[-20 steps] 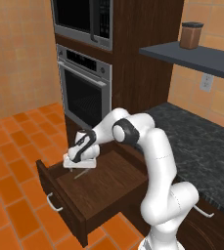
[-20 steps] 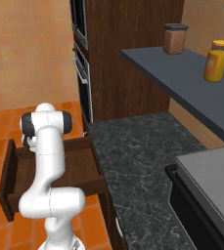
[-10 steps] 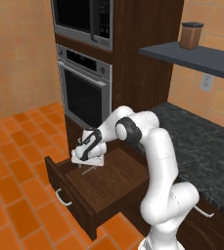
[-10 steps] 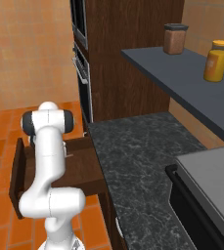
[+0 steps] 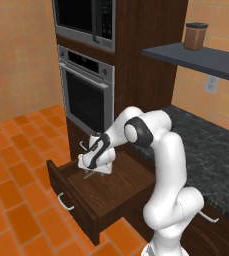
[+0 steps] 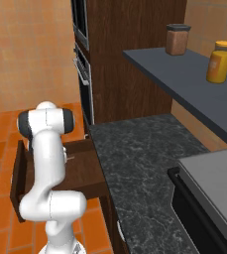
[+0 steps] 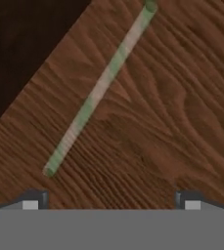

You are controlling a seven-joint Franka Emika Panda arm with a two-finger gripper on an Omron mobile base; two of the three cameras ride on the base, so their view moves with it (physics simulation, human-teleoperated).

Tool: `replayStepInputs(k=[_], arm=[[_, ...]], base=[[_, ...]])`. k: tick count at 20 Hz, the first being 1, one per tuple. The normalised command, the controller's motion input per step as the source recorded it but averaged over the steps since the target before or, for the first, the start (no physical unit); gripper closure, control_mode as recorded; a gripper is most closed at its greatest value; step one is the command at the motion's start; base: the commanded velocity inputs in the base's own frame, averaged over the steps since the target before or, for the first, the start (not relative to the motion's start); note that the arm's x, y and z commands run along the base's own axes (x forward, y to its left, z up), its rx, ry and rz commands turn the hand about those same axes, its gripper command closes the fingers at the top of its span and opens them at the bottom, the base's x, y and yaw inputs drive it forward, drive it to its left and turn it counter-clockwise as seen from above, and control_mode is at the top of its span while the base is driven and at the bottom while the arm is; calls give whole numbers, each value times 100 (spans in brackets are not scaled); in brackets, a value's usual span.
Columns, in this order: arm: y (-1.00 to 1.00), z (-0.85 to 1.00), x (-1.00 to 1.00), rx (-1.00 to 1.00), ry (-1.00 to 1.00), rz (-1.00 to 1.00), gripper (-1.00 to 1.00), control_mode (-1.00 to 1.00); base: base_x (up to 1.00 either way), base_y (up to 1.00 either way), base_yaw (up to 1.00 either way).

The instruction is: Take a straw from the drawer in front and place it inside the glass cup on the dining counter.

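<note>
In the hand view the straw (image 7: 100, 88) ends just at the top edge.

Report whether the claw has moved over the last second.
Yes. In the left base view the open claw has shifted a little to the right, further in below the oven, low over the drawer.

Open drawer (image 6: 83, 166) — white arm (image 6: 48, 163) in front

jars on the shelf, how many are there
2. A brown jar with a dark lid stands at the shelf's far end by the tall cabinet; a yellow jar stands nearer the camera along the wall. More may sit beyond the picture's right edge.
</note>
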Motion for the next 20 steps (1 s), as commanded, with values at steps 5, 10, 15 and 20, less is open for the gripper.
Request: replayStepInputs(k=[5, 10, 15, 20], arm=[[-60, 7, 20, -1, -8, -13, -100, -100], [-42, 0, 64, 0, -1, -10, -100, -100], [-11, 0, 64, 0, 0, -5, -100, -100], [0, -16, 28, 0, 0, -2, -100, -100]], base=[[0, 0, 0], [0, 0, 0], [0, 0, 0], [0, 0, 0]])
